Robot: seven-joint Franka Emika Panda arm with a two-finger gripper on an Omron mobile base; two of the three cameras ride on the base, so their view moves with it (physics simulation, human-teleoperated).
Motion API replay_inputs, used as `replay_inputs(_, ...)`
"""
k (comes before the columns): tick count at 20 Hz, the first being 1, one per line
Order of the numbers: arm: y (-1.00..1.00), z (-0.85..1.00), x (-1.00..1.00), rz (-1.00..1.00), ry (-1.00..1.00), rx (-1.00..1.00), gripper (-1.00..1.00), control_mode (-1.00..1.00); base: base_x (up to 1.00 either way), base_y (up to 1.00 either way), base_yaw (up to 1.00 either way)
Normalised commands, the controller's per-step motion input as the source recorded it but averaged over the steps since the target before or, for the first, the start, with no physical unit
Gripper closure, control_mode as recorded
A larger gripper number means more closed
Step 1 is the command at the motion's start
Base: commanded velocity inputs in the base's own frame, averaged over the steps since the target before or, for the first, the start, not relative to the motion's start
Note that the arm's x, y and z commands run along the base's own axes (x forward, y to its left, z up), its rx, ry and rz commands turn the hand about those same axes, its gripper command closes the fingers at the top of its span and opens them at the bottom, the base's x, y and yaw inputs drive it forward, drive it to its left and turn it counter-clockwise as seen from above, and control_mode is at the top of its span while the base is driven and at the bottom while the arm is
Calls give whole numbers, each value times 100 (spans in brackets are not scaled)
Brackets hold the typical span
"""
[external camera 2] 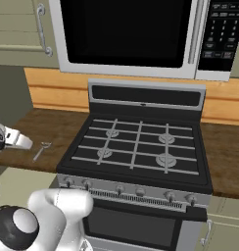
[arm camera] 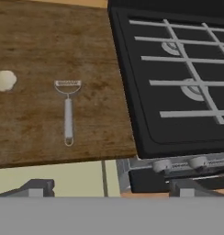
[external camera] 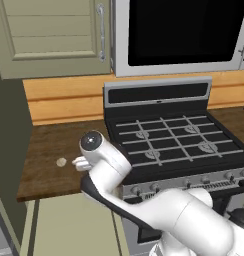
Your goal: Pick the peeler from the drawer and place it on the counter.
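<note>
The peeler [arm camera: 68,110] lies flat on the dark wood counter [arm camera: 31,36], loop head away from me, handle pointing toward the front edge. In the right base view the peeler [external camera 2: 41,149] rests on the counter [external camera 2: 53,125] just left of the stove. My gripper [arm camera: 111,188] hovers above and in front of it, open, with nothing between its fingertips [arm camera: 38,187]. The pale olive-beige drawer [external camera: 69,225] shows below the counter's [external camera: 49,145] front edge; what I see of its inside is bare.
A small round beige disc [arm camera: 3,80] sits on the counter left of the peeler, also seen as the disc [external camera: 61,161]. The black stove [external camera 2: 136,147] with grey grates borders the counter on the right. A microwave [external camera 2: 126,34] hangs above.
</note>
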Motion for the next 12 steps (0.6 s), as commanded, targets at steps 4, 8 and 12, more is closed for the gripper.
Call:
replay_inputs(4, 0, 51, -19, 6, -3, 0, -100, -100, 0, 0, 0)
replay_inputs(8, 0, 30, -21, 6, 0, 0, -100, -100, 0, 0, 0)
replay_inputs(12, 1, 20, -23, 8, 0, 0, -100, -100, 0, 0, 0)
